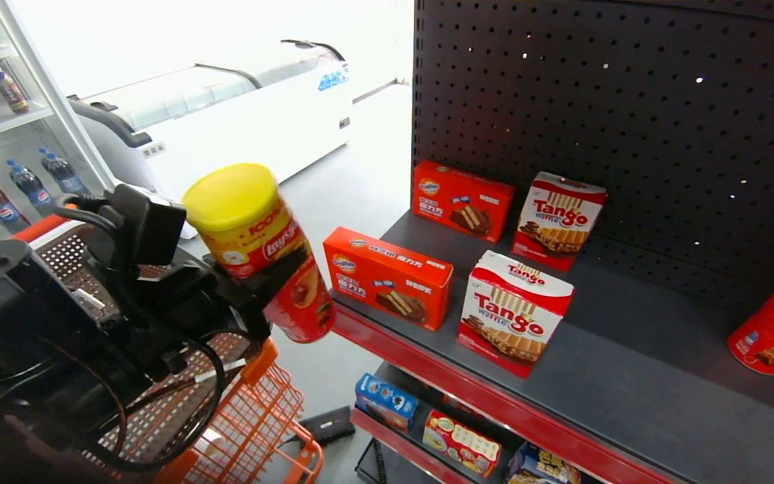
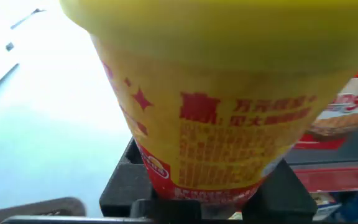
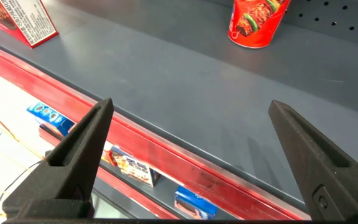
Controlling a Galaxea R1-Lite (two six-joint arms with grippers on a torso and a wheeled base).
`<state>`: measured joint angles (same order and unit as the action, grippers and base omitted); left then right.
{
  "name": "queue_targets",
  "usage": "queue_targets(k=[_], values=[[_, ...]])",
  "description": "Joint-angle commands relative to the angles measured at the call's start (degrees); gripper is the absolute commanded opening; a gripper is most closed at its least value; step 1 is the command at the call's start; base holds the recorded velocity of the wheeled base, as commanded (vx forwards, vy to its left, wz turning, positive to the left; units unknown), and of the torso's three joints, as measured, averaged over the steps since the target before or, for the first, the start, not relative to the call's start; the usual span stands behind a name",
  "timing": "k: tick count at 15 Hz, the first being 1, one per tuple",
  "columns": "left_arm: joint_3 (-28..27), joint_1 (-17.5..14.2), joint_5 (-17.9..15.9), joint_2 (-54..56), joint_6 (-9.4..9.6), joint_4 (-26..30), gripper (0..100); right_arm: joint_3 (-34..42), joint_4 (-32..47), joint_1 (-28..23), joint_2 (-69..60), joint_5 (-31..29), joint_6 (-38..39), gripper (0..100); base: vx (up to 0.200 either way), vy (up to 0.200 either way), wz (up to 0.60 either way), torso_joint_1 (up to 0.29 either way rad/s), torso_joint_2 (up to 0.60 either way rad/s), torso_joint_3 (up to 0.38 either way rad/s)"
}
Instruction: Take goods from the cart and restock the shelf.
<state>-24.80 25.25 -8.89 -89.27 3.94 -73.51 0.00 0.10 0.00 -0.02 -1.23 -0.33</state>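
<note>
The left gripper (image 1: 278, 274), black and at the end of a cable-draped wrist, is clamped around the middle of a red-and-yellow cylindrical crisp can with a yellow plastic lid (image 1: 259, 249). It holds the can tilted in the air, lid end raised, over the corner of the orange wire cart (image 1: 252, 417) nearest the shelf. The right gripper (image 3: 194, 155) hangs above the front edge of the dark grey shelf board (image 3: 185, 81), its two black wedge-shaped fingers (image 3: 82, 158) spread wide apart.

Can (image 1: 273, 262): glossy printed wall, smooth yellow plastic lid. Shelf (image 1: 629, 376): matt grey. Back panel (image 1: 629, 101): matt black, perforated. Boxes (image 1: 387, 277): glossy cardboard. Cart (image 1: 252, 417): orange wire mesh.
</note>
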Motion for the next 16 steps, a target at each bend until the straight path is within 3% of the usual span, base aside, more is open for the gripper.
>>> queue_targets(k=[1, 2, 3, 4, 11, 14, 16], values=[[-0.96, 4.90, -0.08, -0.55, -0.16, 0.12, 0, 0.00, -0.01, 0.00, 0.02, 0.00, -0.02, 100, 0.000, 0.000, 0.00, 0.000, 0.00, 0.000], [-0.96, 4.90, -0.08, -0.55, -0.16, 0.12, 0, 0.00, -0.01, 0.00, 0.02, 0.00, -0.02, 100, 0.000, 0.000, 0.00, 0.000, 0.00, 0.000], [-1.13, 8.94, 0.01, -0.46, -0.25, 0.82, 0, 0.00, -0.01, 0.00, 0.02, 0.00, -0.02, 100, 0.000, 0.000, 0.00, 0.000, 0.00, 0.000], [-1.04, 10.61, -0.08, -0.38, -0.25, 1.18, 0, 0.00, -0.01, 0.00, 0.02, 0.00, -0.02, 100, 0.000, 0.000, 0.00, 0.000, 0.00, 0.000], [0.27, 15.62, -1.22, -0.82, -0.51, 1.26, 0, 0.00, -0.01, 0.00, 0.02, 0.00, -0.02, 100, 0.000, 0.000, 0.00, 0.000, 0.00, 0.000], [-0.08, 16.06, -7.46, -0.64, -1.04, 1.35, 0, 0.00, -0.01, 0.00, 0.02, 0.00, -0.02, 100, 0.000, 0.000, 0.00, 0.000, 0.00, 0.000], [0.54, 19.40, -7.55, -0.38, -1.13, 1.35, 0, 0.00, -0.01, 0.00, 0.02, 0.00, -0.02, 100, 0.000, 0.000, 0.00, 0.000, 0.00, 0.000]])
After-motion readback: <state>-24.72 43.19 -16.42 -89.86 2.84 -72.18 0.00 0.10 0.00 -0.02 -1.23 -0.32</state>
